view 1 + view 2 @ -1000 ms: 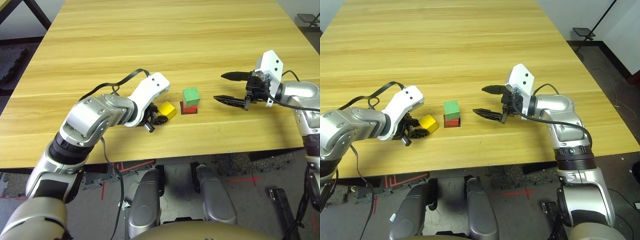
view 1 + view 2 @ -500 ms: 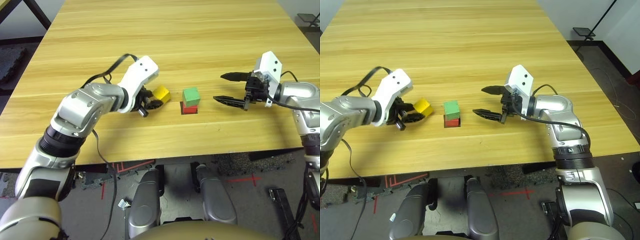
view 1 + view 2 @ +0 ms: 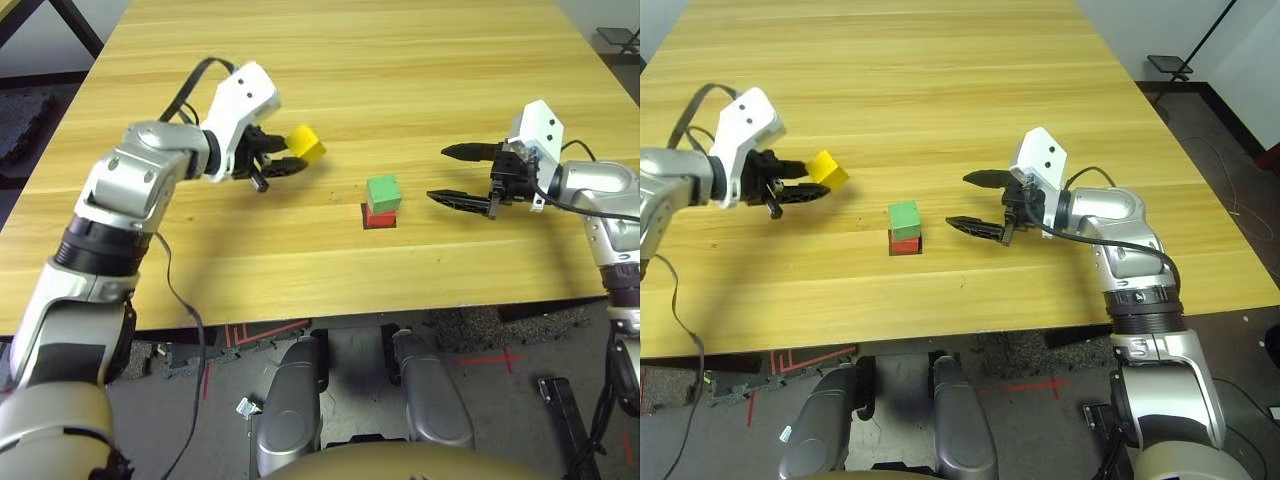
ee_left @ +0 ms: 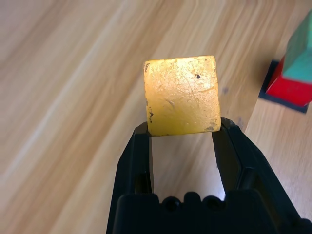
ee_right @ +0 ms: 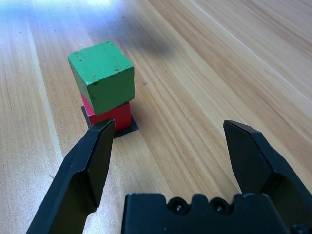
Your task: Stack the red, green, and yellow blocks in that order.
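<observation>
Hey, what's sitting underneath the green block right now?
The green block rests on the red block, twisted slightly off square. Under the red one, a flat black patch peeks out at its edges; the rest is covered.

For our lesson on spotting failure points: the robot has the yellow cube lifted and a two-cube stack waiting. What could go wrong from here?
1. The left gripper pinches the yellow block only by its lower edge at the fingertips, so it might slip or tilt.
2. The green block sits twisted, slightly overhanging the red block; a push while placing could topple it.
3. The open right gripper hovers beside the stack and might be bumped.
</observation>
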